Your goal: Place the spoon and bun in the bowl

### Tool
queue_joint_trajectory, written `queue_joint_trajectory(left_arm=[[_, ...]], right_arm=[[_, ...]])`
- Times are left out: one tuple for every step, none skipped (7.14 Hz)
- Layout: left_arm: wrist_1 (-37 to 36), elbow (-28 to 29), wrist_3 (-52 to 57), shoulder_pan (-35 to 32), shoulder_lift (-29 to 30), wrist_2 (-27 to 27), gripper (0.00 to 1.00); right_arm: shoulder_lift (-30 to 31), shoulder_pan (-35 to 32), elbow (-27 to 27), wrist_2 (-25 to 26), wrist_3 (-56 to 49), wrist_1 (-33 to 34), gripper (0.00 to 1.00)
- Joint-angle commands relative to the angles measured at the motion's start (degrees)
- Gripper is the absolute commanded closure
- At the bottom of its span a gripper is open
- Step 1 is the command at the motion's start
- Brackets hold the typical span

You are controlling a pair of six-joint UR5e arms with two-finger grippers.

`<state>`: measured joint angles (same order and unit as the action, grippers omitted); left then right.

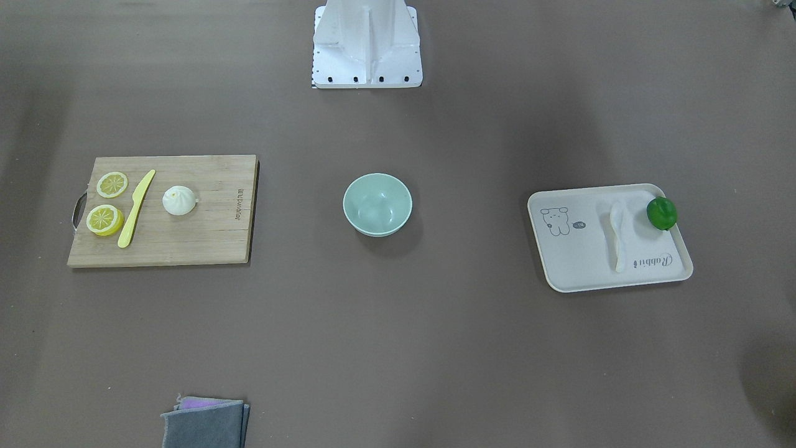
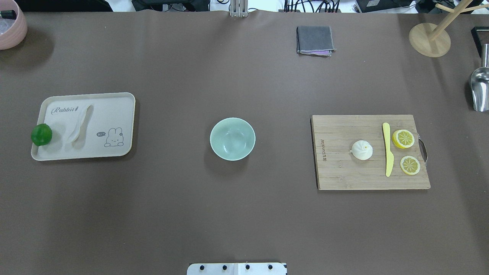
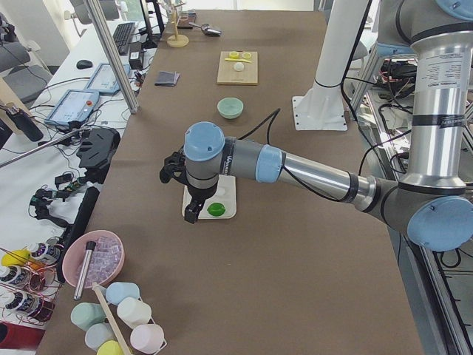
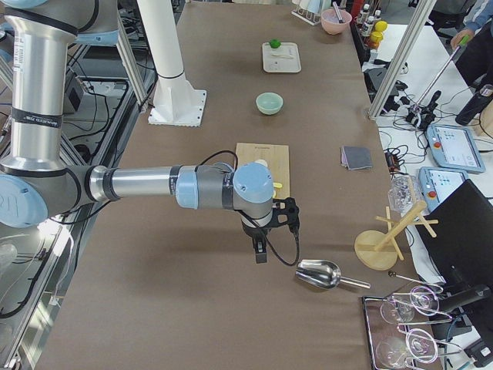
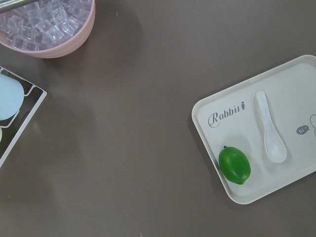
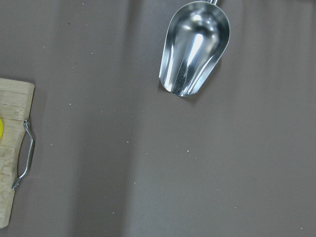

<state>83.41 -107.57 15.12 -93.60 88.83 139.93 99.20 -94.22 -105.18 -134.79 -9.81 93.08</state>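
The bowl [image 2: 232, 138] is being seen upright at the middle of the counter [image 2: 244, 214]. The spoon [image 2: 78, 124] is being carried by a tray [image 2: 114, 103] well to the bowl's left, the bun [image 2: 361, 150] by a cutting board [image 2: 344, 175] well to its right. The left fingers [image 3: 192, 213] and right fingers [image 4: 260, 251] are being held aloft, apparently farther out from the bowl; their opening cannot be told.

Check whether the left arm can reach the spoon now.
Probably yes: the spoon lies flat on the tray, apart from the green fruit, uncovered, and the left arm hovers near it.
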Motion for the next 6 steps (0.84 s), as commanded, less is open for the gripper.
queue_joint_trajectory(left_arm=[[-0.3, -0.1, 0.1, 0.3, -0.1, -1.5, 0.02], [-0.2, -0.1, -0.3, 0.4, -0.1, -1.8, 0.02], [0.0, -0.2, -0.4, 0.4, -0.1, -1.9, 0.02], [0.1, 0.2, -0.4, 0.4, -0.3, -1.9, 0.02], [0.4, 0.3, -0.3, 0.7, -1.5, -1.9, 0.02], [0.3, 0.5, -0.7, 0.7, -0.7, -1.5, 0.02]], right_arm=[[-0.4, 0.0, -0.2, 0.0, 0.0, 0.0, 0.00], [-0.4, 0.1, 0.4, 0.0, 0.0, 0.0, 0.00], [-0.2, 0.0, 0.5, 0.1, 0.2, 0.1, 0.00], [-0.2, 0.0, 0.3, -1.5, 0.1, 0.1, 0.00], [0.0, 0.0, 0.4, -1.9, 0.2, 0.1, 0.00], [-0.1, 0.1, 0.0, -2.0, 0.3, 0.1, 0.00]])
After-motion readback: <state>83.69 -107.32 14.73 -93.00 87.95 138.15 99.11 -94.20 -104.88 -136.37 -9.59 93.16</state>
